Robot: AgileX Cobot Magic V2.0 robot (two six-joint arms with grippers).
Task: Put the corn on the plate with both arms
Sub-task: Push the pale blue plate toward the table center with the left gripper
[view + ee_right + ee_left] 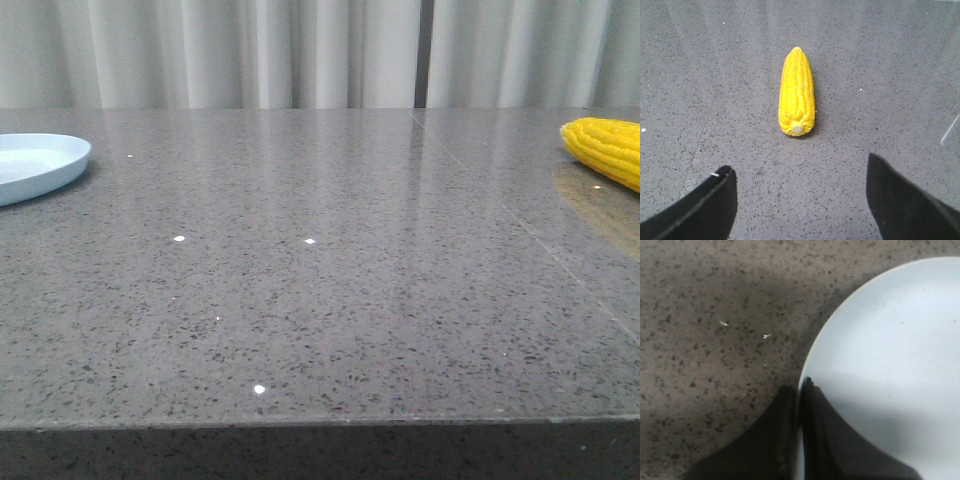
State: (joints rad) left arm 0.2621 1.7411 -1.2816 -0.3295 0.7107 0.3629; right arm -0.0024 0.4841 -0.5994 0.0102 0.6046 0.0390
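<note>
The pale-blue plate [35, 163] lies at the table's far left edge in the front view. In the left wrist view its rim [812, 347] runs between the two black fingers of my left gripper [799, 388], which is nearly shut well above it, one finger over the plate and one over the table. The yellow corn [607, 148] lies at the far right edge of the front view. In the right wrist view the corn [797, 92] lies flat with its pale stub end towards my right gripper [799, 165], which is open, empty and a short way from it. Neither gripper shows in the front view.
The grey speckled stone table [320, 280] has its front edge near the camera. White curtains [300, 50] hang behind the table. A seam [500, 210] in the tabletop runs diagonally on the right side.
</note>
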